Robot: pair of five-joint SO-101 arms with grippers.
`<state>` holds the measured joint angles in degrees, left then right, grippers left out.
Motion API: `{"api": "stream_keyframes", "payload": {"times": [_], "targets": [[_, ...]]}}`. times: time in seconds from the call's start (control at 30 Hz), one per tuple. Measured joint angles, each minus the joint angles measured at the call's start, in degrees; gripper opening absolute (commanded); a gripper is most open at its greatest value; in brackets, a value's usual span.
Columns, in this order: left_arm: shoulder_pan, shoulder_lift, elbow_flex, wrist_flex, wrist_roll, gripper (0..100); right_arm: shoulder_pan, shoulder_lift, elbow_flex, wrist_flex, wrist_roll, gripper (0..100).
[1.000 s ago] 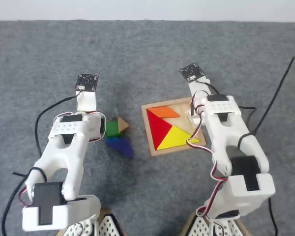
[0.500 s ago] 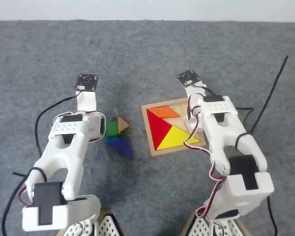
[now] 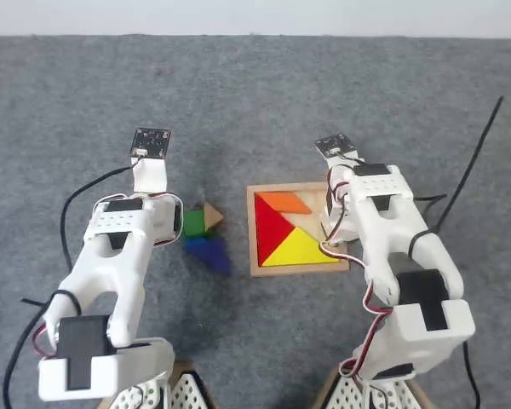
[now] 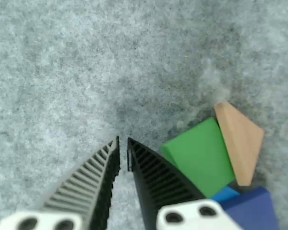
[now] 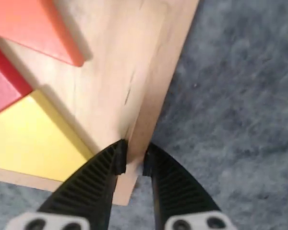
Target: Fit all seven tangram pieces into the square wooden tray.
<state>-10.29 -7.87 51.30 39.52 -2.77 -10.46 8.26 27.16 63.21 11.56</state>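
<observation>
Right claw (image 5: 133, 152) pinches tray (image 5: 168, 72) rim, seemingly aligning it — left claw (image 4: 123, 142), pressed together, must spread for nearby green piece (image 4: 201, 155).

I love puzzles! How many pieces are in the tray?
3: orange piece at the tray's far edge, red triangle at left, yellow triangle nearest. The right arm may hide more.

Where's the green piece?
In the high view, the green piece lies on the carpet left of the wooden tray, beside the tan piece and blue pieces.
</observation>
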Motion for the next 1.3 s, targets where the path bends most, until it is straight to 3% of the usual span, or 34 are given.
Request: {"api": "stream_keyframes", "payload": {"times": [0.43,0.67,1.03,1.3], "targets": [[0.0,0.0,0.0,0.0,0.0,3,-0.1,-14.9,11.0,-1.7,-4.4,1.9],[0.0,0.0,0.0,0.0,0.0,3,-2.5,-20.2,11.6,-1.5,-4.4,17.2],[0.0,0.0,0.0,0.0,0.0,3,-3.4,-16.2,10.5,-5.6,-4.3,19.9],[0.0,0.0,0.0,0.0,0.0,3,-3.6,-0.2,-5.5,-6.1,-4.3,19.9]]}}
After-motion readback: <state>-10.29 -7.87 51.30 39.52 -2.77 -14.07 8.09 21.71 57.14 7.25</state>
